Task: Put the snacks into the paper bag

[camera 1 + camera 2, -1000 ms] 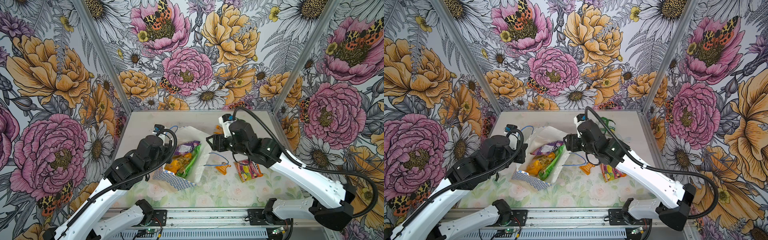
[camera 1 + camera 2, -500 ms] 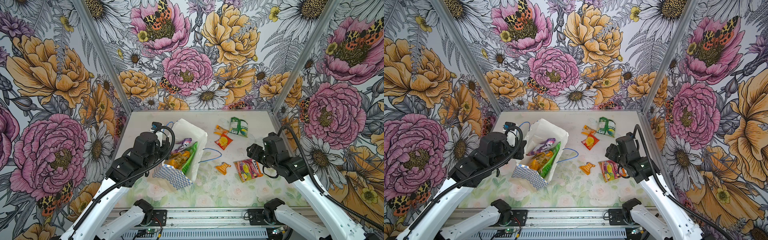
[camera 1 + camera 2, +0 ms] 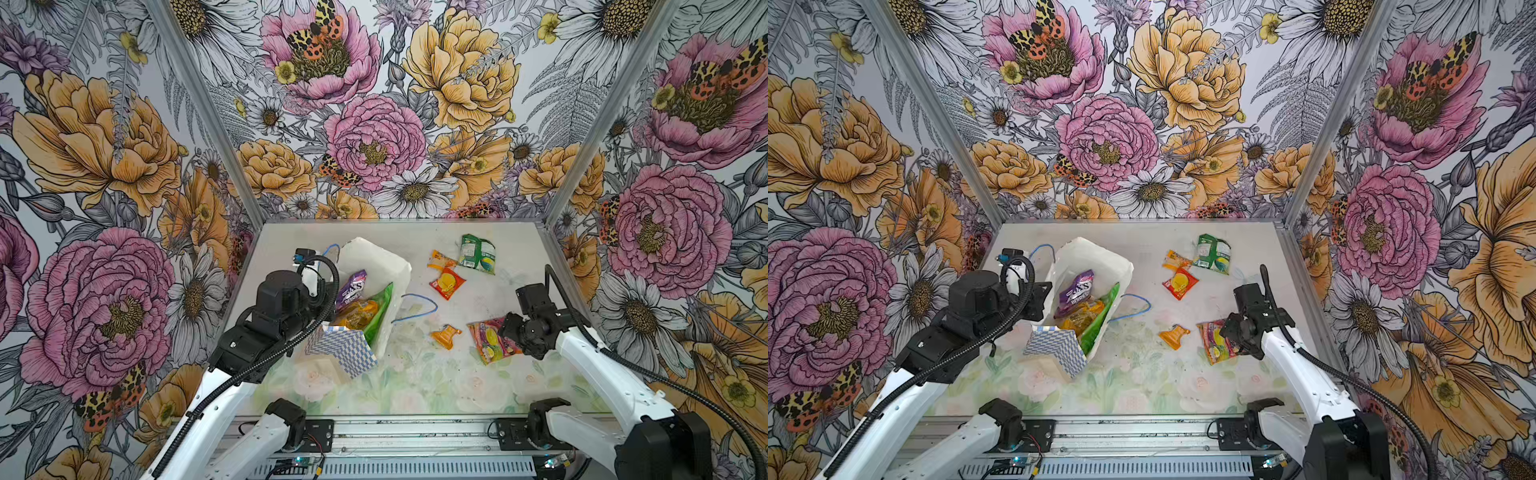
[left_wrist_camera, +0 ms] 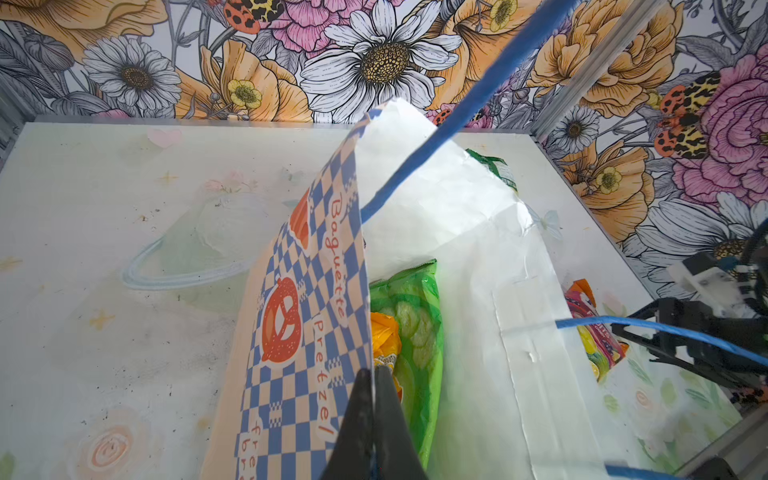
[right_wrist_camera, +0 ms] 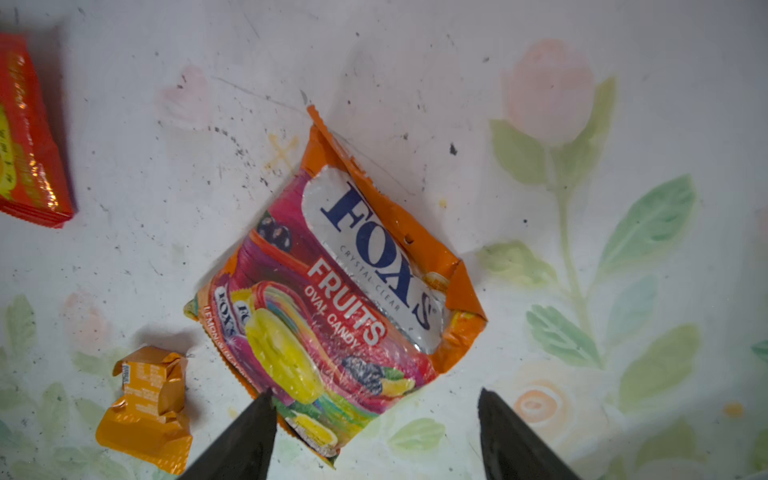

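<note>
The paper bag (image 3: 374, 266) leans on the left half of the tabletop (image 3: 415, 386). Its long axis runs from the near edge towards the far wall. The open mouth faces up and away, and the blue-checkered side wall is nearest the camera. The left pincer (image 4: 372, 374) is pressed together on the edge of the bag's checkered side wall and holds that wall upright.

Three packets sit inside against the plain white lining. A purple Fox's Berries packet (image 3: 352, 286) lies deepest towards the mouth, an orange-yellow packet (image 3: 357, 313) below it, and a green packet (image 3: 380, 311) stands on edge along the right wall. One blue cord handle (image 3: 415, 307) trails onto the tabletop to the right.

The Fox's Fruits packet (image 5: 332, 291) lies flat and face up outside the bag, well to its right. Its long axis runs diagonally in both top views. The right pincer (image 5: 374, 395) is spread wide just over the packet's lower end; whether a tip touches it I cannot tell.

A crumpled orange sachet (image 3: 444, 334) lies between this packet and the bag. Farther back are a red sachet (image 3: 447, 282), a small orange sachet (image 3: 441, 259) and a second green packet (image 3: 478, 253).
</note>
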Available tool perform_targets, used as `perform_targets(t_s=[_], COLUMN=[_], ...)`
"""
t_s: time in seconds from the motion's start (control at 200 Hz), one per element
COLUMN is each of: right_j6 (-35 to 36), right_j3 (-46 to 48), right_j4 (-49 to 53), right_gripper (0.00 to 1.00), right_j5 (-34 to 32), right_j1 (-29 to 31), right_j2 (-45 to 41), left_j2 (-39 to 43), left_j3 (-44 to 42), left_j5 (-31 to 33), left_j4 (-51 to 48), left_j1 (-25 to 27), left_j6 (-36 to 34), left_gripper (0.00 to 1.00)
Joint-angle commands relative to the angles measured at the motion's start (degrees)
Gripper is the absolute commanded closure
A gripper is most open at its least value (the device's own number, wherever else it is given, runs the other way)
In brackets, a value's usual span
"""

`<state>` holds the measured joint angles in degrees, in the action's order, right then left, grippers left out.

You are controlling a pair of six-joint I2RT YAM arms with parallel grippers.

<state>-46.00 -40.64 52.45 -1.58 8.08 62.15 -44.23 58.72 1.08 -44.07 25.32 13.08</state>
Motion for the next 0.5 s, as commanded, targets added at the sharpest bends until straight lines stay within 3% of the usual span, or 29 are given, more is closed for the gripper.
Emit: perform_targets(t_s=[0.0,0.225,0.495], right_j6=[0.74,-2.12,-9.86], right_j3=[1.20,4.32,5.13], right_j4=[-5.48,-10.92,-12.88], right_gripper=[0.22,0.24,0.25], right_j5=[2.53,7.13,8.54], right_j1=[-1.09,-0.43,8.55], right_j2=[1.72,4.93,0.59], left_j2=[1.06,1.42,1.51], left_j3=[-0.62,-1.44,-1.81], left_j5=[-2.05,-1.23,-0.37], left_j4=[4.57,4.68,4.83], left_j1=[-0.36,-0.49,-1.06], left_j6=[-0.33,-0.79,-1.12], left_gripper=[1.00,1.00,1.00])
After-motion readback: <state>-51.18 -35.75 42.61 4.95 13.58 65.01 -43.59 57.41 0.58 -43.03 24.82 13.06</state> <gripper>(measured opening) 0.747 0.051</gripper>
